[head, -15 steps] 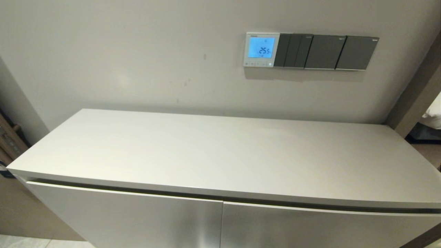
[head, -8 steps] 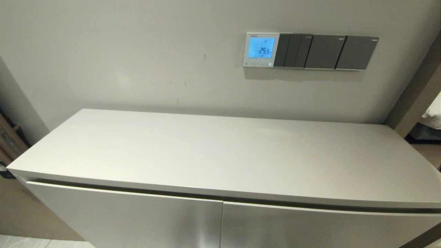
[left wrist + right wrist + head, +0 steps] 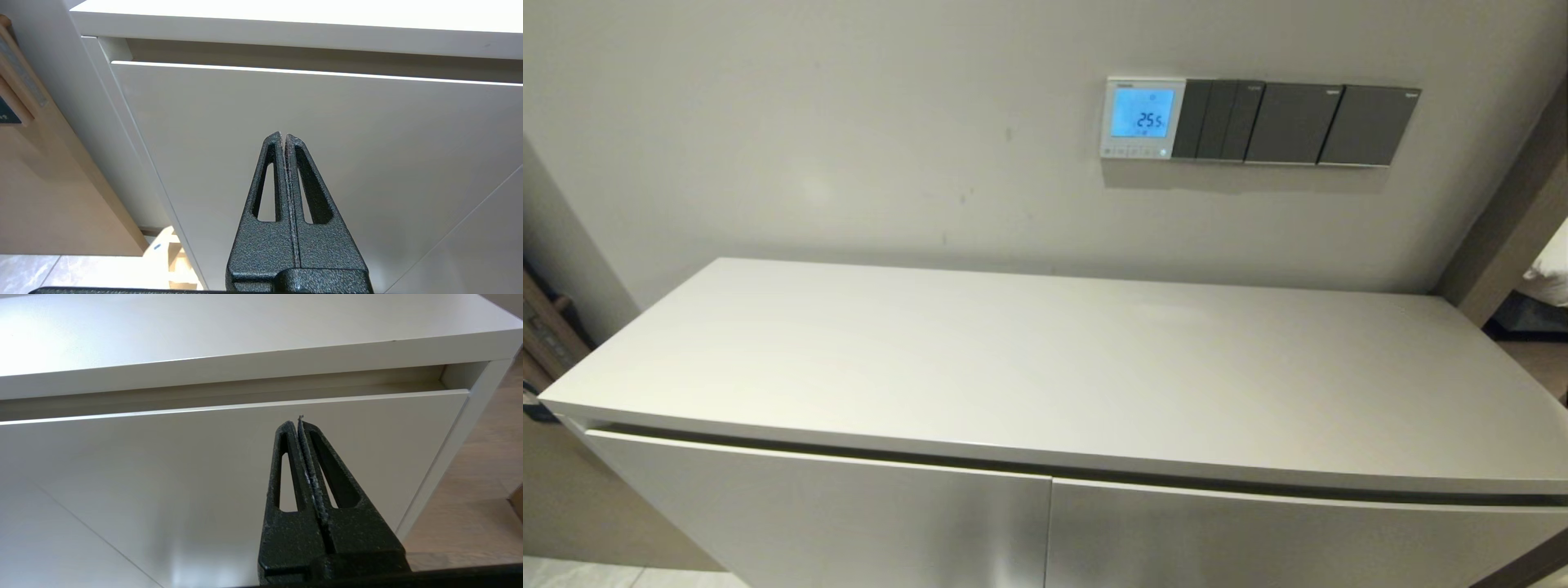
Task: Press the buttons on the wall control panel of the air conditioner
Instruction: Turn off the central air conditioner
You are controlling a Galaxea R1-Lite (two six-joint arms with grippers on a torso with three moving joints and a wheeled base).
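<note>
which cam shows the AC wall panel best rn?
Head view: the air conditioner's wall control panel is in full sight on the wall, screen lit blue, beside the dark grey switch plates. Both wrist views show only the white cabinet, no panel.

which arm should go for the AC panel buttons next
Right, probably. The control panel hangs right of the wall's centre, its buttons along the bottom. Both the left gripper and right gripper sit low before the cabinet, shut.

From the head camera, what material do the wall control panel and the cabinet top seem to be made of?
The air conditioner's wall control panel: probably white moulded plastic, smooth, around a lit blue screen. The cabinet top: likely laminated or painted board with a satin off-white finish, since it gives soft, blurred reflections; the core material cannot be seen.
</note>
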